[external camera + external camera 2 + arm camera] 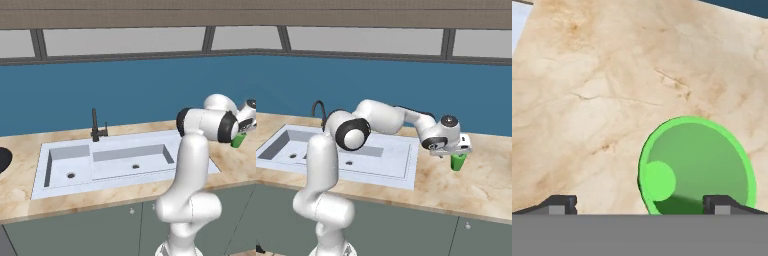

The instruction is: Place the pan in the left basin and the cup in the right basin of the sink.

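The green cup (458, 162) stands upright on the marble counter to the right of the sink (125, 182). My gripper (454, 153) hangs open just above it, pointing down. In the hand view I look into the cup (697, 165) from above; it lies right of the midline of my gripper (641, 205), with the right fingertip (719, 204) over its rim. Behind my arm, a sliver of the cup (239, 140) shows. The black pan (2, 159) lies on the counter left of the sink, cut off by the frame edge. Both the left basin (70, 167) and the right basin (134, 159) hold nothing.
A slim black faucet (95, 127) rises behind the sink between the basins. A blue wall backs the counter (486, 185). My white arm reaches over the sink's right end toward the cup.
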